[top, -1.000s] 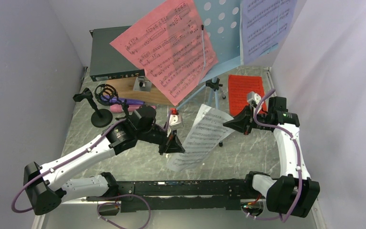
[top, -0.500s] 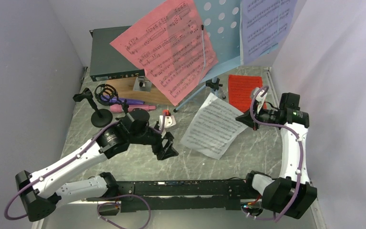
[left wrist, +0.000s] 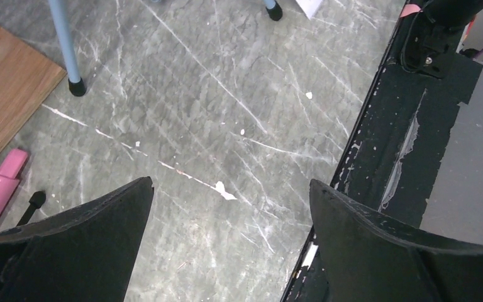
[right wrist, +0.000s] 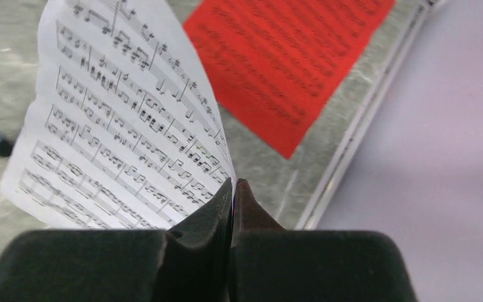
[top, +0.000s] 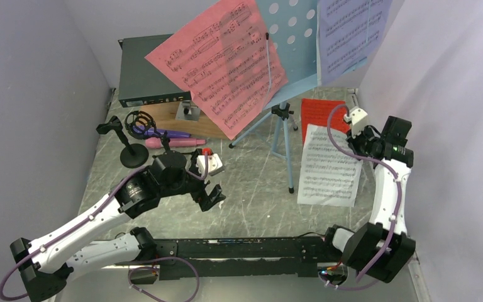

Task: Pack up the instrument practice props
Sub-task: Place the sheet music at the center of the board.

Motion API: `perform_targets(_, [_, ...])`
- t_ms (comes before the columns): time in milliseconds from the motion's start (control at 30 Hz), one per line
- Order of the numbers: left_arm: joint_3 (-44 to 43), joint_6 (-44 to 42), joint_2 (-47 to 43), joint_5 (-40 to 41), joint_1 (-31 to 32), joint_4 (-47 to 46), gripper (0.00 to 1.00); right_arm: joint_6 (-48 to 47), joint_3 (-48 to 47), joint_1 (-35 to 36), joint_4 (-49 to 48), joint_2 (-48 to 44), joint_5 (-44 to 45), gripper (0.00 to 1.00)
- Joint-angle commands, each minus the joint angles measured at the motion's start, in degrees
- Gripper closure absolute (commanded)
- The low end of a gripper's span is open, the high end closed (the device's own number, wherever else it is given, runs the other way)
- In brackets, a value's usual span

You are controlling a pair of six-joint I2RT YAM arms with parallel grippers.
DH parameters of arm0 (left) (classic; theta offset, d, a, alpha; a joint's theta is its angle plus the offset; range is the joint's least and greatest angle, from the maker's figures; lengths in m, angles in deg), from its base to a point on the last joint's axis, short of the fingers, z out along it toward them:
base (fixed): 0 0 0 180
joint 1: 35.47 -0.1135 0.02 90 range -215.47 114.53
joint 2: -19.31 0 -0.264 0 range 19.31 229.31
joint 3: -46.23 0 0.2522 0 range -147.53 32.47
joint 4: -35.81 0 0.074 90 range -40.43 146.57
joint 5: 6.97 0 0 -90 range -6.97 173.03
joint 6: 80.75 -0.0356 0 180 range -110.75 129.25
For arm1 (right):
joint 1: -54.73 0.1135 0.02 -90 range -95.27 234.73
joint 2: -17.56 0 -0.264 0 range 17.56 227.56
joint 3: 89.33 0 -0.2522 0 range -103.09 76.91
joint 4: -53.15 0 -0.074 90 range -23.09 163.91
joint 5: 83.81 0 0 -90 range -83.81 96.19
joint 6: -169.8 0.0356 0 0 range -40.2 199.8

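White sheet [top: 330, 167] is clamped by one edge in the right gripper [right wrist: 233, 187], at the right of the table [top: 251, 189], beside the red sheet [top: 321, 113]. Left gripper [left wrist: 229, 185] hovers over the table with jaws wide apart, holding nothing.

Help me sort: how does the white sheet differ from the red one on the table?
The white sheet is pinched in the right gripper and curls; the red sheet lies flat, untouched. The white sheet is nearer the right arm's base than the red sheet. Both bear print.
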Motion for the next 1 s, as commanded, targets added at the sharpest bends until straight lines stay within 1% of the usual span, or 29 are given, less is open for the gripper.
perform_targets(0, [0.2,-0.1,-1.1,2.1,0.1,-0.9,0.01,4.8,-0.7,-0.1,-14.5,5.0,8.1,1.00])
perform_targets(167, [1.1,0.6,-1.9,1.2,0.0,-1.0,0.01,10.4,-1.9,0.9,-24.2,10.9,9.3,1.00])
perform_targets(300, [1.4,0.6,-2.3,1.1,-0.3,-1.2,0.00,10.9,0.5,4.9,-34.5,13.1,15.7,1.00])
perform_targets(433, [1.7,0.7,-2.3,-0.1,-1.3,-1.4,0.01,8.7,3.6,10.2,-44.9,14.9,23.0,1.00])
perform_targets(467, [1.7,0.8,-2.3,-0.5,-1.6,-1.4,0.01,8.0,4.2,11.3,-48.8,15.7,24.8,1.00])
perform_targets(600, [1.8,1.0,-2.0,-2.9,-3.6,-1.6,0.00,4.3,4.5,14.8,-56.6,19.7,31.4,1.00])
perform_targets(833, [2.3,1.6,-2.1,-7.1,-6.6,-2.7,0.00,-3.4,6.8,17.4,-71.7,26.1,39.7,1.00])
perform_targets(967, [2.4,1.6,-2.0,-8.4,-7.7,-3.1,0.01,-4.8,7.1,17.7,-78.4,29.2,40.6,1.00])
